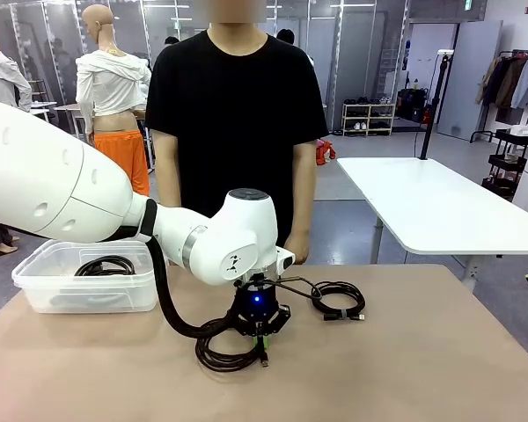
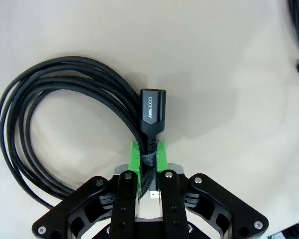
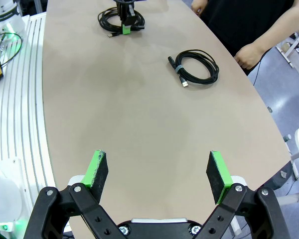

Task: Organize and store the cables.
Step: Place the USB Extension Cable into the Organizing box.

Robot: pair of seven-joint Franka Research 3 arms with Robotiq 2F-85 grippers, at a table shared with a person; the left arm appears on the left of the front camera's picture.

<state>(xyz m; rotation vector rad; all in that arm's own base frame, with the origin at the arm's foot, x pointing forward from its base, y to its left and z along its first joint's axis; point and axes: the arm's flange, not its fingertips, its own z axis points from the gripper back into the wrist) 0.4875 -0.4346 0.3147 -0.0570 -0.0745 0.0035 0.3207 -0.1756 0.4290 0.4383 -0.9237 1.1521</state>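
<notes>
Front view first: the left gripper (image 1: 261,343) was pointing straight down at the table (image 1: 422,369), clamped tight on the near coil (image 1: 216,352). That coil lay flat with nearly all of its loop spread toward the robot's left of the fingers. The clear bin (image 1: 79,294) sat on that same left side, well apart and a bit farther across the table, with one cable (image 1: 106,264) already in it, so I'd guess the carry goes leftward. The second coil (image 1: 339,303) lay near the gripper on its right. In the left wrist view, the green pads (image 2: 134,157) were pinched on the bunched strands just below the plug (image 2: 152,112). The plug's long axis ran in line with the fingers and the whole loop hung off to one side, so I'd expect a lopsided dangle once it's lifted. In the right wrist view, the right gripper (image 3: 158,169) had its jaws wide apart with nothing between them, over bare table. The second coil (image 3: 194,67) was well ahead of it, near the person's hand (image 3: 249,55). The left arm looked like the nearer one for that coil too.
</notes>
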